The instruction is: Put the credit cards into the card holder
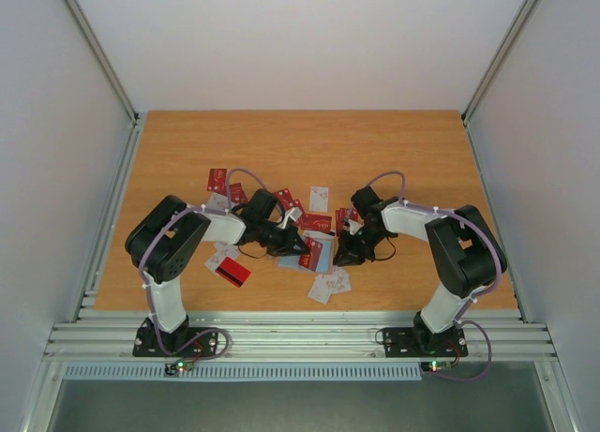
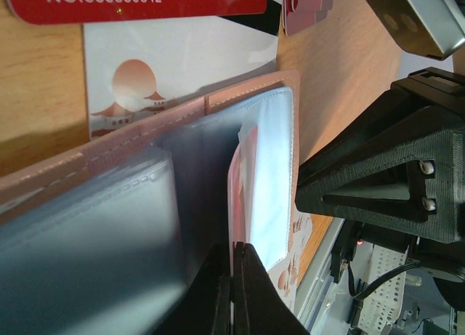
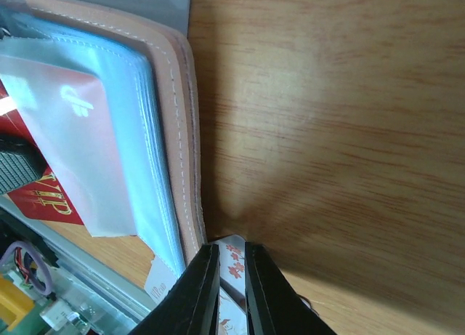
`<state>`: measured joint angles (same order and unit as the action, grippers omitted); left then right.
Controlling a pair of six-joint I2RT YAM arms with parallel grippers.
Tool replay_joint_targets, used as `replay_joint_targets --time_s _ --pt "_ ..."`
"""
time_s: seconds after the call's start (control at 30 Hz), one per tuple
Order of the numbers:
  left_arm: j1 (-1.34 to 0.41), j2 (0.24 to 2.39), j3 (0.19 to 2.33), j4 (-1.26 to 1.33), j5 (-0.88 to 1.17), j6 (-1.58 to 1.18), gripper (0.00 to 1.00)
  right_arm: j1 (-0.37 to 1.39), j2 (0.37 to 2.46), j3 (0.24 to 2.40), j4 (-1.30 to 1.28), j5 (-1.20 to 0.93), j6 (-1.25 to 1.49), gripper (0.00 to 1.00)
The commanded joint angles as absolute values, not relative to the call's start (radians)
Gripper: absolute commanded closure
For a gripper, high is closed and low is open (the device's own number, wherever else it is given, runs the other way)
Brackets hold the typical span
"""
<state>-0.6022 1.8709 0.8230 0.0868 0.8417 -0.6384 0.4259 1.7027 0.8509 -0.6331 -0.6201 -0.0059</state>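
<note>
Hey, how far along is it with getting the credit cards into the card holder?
Done: one reddish card sits inside a clear pocket of the open tan leather-like card holder. In hand: the left gripper is shut at a pocket leaf's edge, and the right gripper is nearly closed by a white red-marked card. Still to do: many red and white cards lie scattered on the wooden table.

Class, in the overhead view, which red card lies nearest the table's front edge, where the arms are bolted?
The lone red card at front left. The other red cards all lie farther back.
</note>
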Motion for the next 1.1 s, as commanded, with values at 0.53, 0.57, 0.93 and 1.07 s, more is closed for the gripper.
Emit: replay_joint_targets --time_s 0.53,0.57,0.93,1.07 --pt "-0.623 1.923 0.839 0.139 0.804 -0.736 1.0 0.482 1.771 0.893 -0.57 -0.628 0.058 0.89" --pt "-0.623 1.92 0.848 0.099 0.802 -0.711 1.0 0.481 1.772 0.898 -0.573 -0.624 0.057 0.89" --pt "-0.622 1.926 0.949 -0.226 0.823 -0.402 1.0 0.482 1.794 0.939 -0.613 -0.593 0.039 0.89" --pt "-0.62 1.954 0.992 -0.308 0.838 -0.333 1.0 0.482 1.809 0.966 -0.641 -0.57 0.024 0.89"
